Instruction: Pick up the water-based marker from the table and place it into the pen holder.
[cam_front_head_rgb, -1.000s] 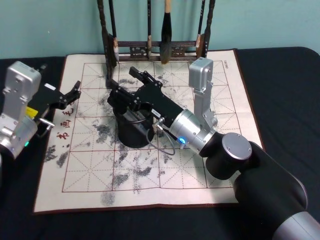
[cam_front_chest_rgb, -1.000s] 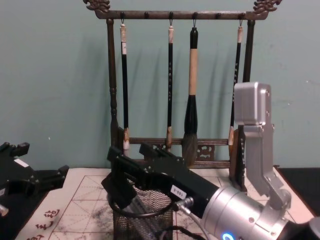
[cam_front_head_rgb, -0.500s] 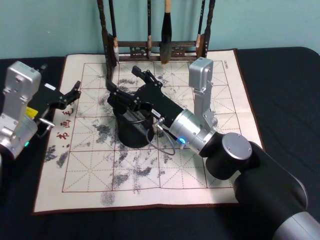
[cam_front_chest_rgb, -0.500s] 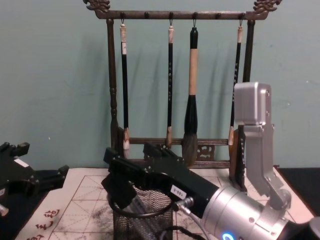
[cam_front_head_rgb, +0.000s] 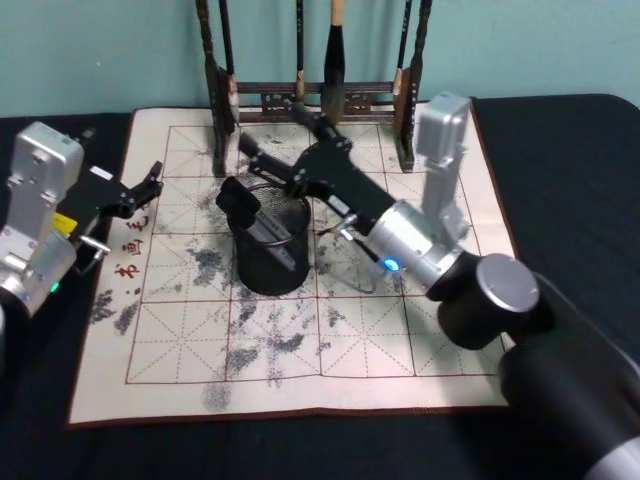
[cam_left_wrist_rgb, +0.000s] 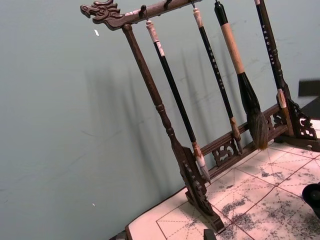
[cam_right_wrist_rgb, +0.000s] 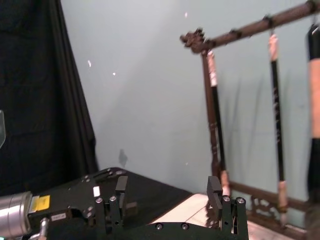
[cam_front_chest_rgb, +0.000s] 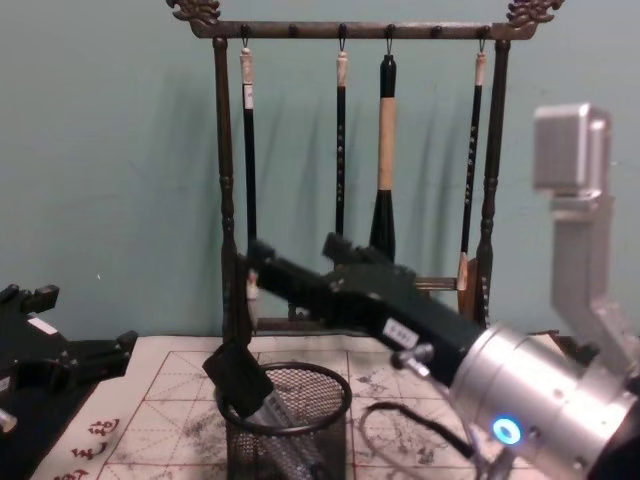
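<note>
The marker is leaning inside the black mesh cup in the middle of the mat, with its dark cap poking out over the rim. The right gripper is up in the air past the cup, near the brush rack, and its two fingers are apart with nothing between them, so the drop looks done. The left gripper sits off at the mat's left edge with its fingers apart too, and I think the next move is just for the right arm to pull away without bumping the cup or the rack.
</note>
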